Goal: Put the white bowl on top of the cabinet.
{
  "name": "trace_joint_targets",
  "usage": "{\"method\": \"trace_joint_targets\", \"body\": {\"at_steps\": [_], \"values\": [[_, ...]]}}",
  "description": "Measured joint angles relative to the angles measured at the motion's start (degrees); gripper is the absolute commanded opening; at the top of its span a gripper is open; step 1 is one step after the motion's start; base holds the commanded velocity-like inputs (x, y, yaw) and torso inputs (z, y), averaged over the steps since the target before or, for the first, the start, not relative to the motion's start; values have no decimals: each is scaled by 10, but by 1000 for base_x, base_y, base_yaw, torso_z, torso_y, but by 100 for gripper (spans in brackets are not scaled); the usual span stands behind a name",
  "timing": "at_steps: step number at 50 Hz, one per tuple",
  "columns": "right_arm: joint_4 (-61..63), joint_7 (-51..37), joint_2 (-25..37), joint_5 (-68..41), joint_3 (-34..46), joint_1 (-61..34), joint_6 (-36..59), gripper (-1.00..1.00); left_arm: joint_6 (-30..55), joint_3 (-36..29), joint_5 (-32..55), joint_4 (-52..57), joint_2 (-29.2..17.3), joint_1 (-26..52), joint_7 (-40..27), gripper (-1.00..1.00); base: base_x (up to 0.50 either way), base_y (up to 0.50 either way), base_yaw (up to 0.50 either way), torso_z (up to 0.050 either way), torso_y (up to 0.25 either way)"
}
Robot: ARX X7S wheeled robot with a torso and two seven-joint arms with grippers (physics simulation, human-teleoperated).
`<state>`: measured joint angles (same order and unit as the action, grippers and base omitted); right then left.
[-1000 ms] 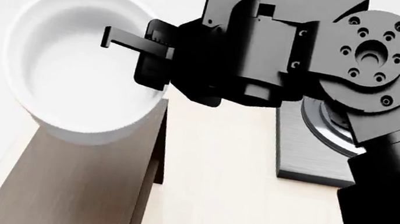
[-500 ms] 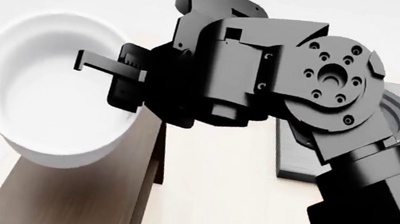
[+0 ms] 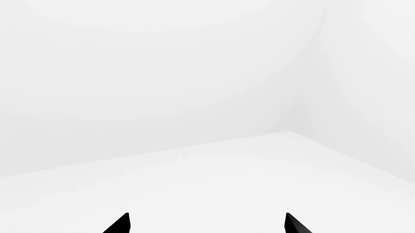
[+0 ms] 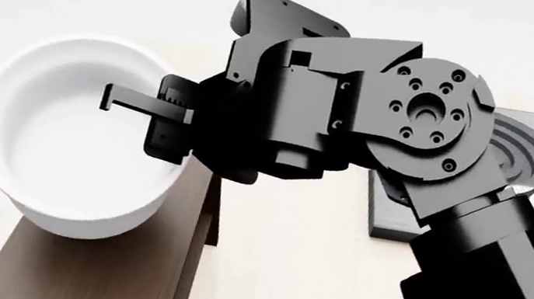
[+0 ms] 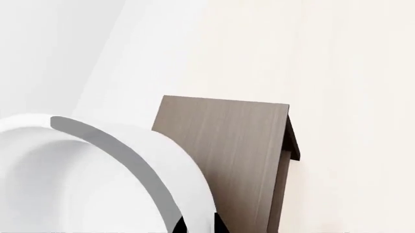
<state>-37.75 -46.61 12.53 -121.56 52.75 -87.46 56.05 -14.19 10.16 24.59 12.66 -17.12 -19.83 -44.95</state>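
Head view shows your right gripper clamped on the far-right rim of the white bowl, one black finger reaching inside over the hollow, the other hidden outside the wall. You are holding the bowl over the far end of the cabinet, whose grey-brown top runs toward you beneath it; whether the bowl's base touches the wood cannot be told, because the bowl covers that spot. Your right arm fills the middle and hides part of a grey stove plate on the pale table.

Your right wrist view shows the bowl's thick rim against the cabinet top, cut off at the edge.

Your left gripper shows only two black tips, apart, before blank white, holding nothing.
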Motion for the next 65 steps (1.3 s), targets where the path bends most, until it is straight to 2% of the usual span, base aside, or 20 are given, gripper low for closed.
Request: {"method": "trace_joint_targets", "body": {"at_steps": [60, 61, 65], "values": [[6, -12, 14, -1, 8, 26, -5, -100, -1, -5, 0, -1, -4, 0, -5, 100, 0, 0, 0, 0, 1], [6, -12, 14, -1, 9, 26, -5, 100, -1, -5, 0, -1, -4, 0, -5, 100, 0, 0, 0, 0, 0], [3, -12, 13, 0, 8, 26, -7, 100, -1, -5, 0, -1, -4, 0, -5, 100, 0, 0, 0, 0, 0]]}}
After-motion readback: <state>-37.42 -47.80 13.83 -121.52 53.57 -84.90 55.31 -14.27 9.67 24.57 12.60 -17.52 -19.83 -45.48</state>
